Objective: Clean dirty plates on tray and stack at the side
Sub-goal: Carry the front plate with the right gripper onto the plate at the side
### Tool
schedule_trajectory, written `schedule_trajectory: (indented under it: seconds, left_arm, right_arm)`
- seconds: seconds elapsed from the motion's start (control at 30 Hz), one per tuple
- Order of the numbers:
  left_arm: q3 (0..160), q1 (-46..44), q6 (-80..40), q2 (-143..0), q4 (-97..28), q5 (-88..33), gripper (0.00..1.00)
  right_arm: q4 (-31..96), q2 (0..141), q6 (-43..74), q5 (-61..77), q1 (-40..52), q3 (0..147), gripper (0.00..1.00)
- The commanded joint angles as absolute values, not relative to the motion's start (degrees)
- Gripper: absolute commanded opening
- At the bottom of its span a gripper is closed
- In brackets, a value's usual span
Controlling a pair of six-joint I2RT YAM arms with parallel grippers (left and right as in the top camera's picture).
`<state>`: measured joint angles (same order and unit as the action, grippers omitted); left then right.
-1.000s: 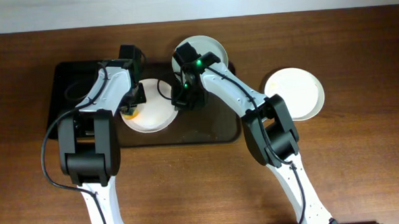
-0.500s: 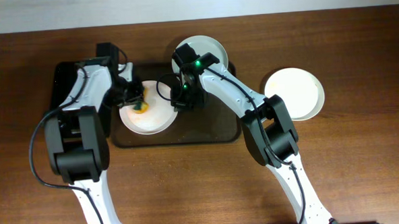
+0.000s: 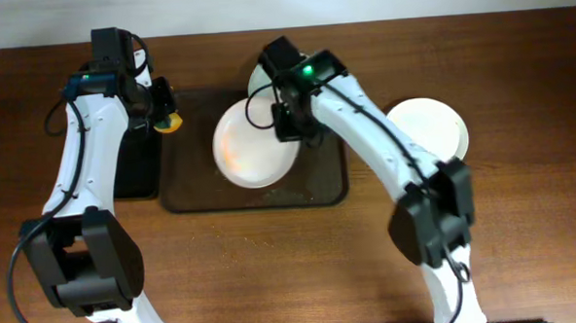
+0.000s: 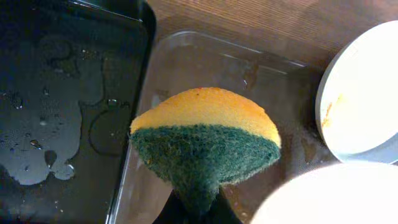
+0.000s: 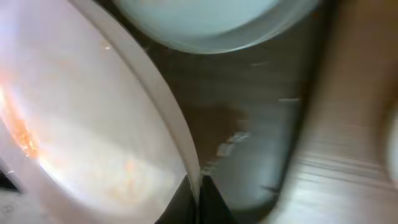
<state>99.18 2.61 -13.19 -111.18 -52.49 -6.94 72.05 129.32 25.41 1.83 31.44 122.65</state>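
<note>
My right gripper (image 3: 288, 124) is shut on the right rim of a white plate (image 3: 253, 144) smeared with orange sauce and holds it above the dark brown tray (image 3: 318, 180). In the right wrist view the jaws (image 5: 198, 190) pinch that plate's rim (image 5: 93, 124). A second plate (image 3: 255, 80) lies at the tray's back, mostly hidden by the arm. A third white plate (image 3: 425, 134) lies on the table to the right. My left gripper (image 3: 162, 116) is shut on a yellow and green sponge (image 3: 172, 123) over the tray's left edge. The sponge (image 4: 205, 134) is in the middle of the left wrist view.
A black rectangular bin (image 3: 122, 154) stands to the left of the tray, with water drops on its floor (image 4: 62, 93). The brown wooden table (image 3: 525, 229) runs around the tray. The tray floor (image 4: 205, 62) is wet and streaked.
My left gripper carried the sponge off the plate, left and back toward the bin. My right gripper raised the plate and moved it right, toward the tray's middle.
</note>
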Motion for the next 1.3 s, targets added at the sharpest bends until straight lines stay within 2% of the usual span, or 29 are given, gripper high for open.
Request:
schedule_trajectory:
  seconds: [0.0, 0.13, 0.23, 0.3, 0.43, 0.57, 0.63, 0.73, 0.9, 1.0, 1.07, 1.2, 1.23, 1.27]
  left_arm:
    - [99.42, 2.76, -12.10, -112.79, -52.34, -6.20, 0.01]
    - [99.42, 2.76, -12.10, -113.58, -51.68, -6.17, 0.01]
    - [99.42, 2.79, -12.08, -113.58, -51.42, -6.17, 0.01]
    - [99.42, 2.79, -12.08, -113.58, -51.42, -6.17, 0.00]
    - [99.42, 2.79, -12.08, -113.58, -51.46, -6.17, 0.01]
    - [99.42, 2.79, -12.08, -113.58, -51.51, -6.17, 0.00]
    - [99.42, 2.74, -12.08, -113.58, -51.68, -6.20, 0.01]
    - [99.42, 2.74, -12.08, -113.58, -51.70, -6.20, 0.00]
    - [99.42, 2.74, -12.08, -113.58, -51.66, -6.17, 0.00]
    - [99.42, 2.74, -12.05, -113.58, -51.68, -6.17, 0.01]
    - [99.42, 2.74, -12.05, -113.58, -51.77, -6.17, 0.00]
    - [99.42, 2.74, -12.08, -113.58, -51.72, -6.20, 0.01]
    - [99.42, 2.74, -12.08, -113.58, -51.70, -6.20, 0.00]
    - [99.42, 2.72, -12.08, -113.58, -51.72, -6.20, 0.00]
  right_arm:
    - [76.79, 120.40, 24.49, -24.40, 34.59, 122.80, 0.04]
    - [83.92, 119.83, 37.04, -53.54, 41.93, 122.80, 0.04]
    - [89.86, 119.83, 46.76, -65.45, 46.74, 122.80, 0.04]
    - [94.48, 119.85, 53.08, -70.35, 49.50, 122.80, 0.04]
    - [97.34, 119.83, 54.19, -76.77, 55.13, 122.80, 0.04]
    - [97.34, 119.79, 55.86, -76.95, 54.13, 122.80, 0.04]
    - [97.25, 118.87, 58.78, -71.50, 50.57, 122.80, 0.04]
    - [97.30, 118.04, 57.65, -60.66, 40.42, 122.80, 0.04]
    - [91.70, 118.63, 37.85, -30.72, 10.31, 122.78, 0.04]
    - [88.82, 122.45, 31.40, -19.38, -3.68, 122.78, 0.04]
    - [87.68, 126.19, 29.02, -16.62, -7.27, 122.78, 0.04]
    - [87.79, 131.52, 27.20, -14.79, -6.81, 122.78, 0.04]
    - [88.27, 132.40, 27.20, -14.37, -6.72, 122.78, 0.09]
    - [88.64, 132.57, 27.22, -13.82, -6.72, 122.78, 0.30]
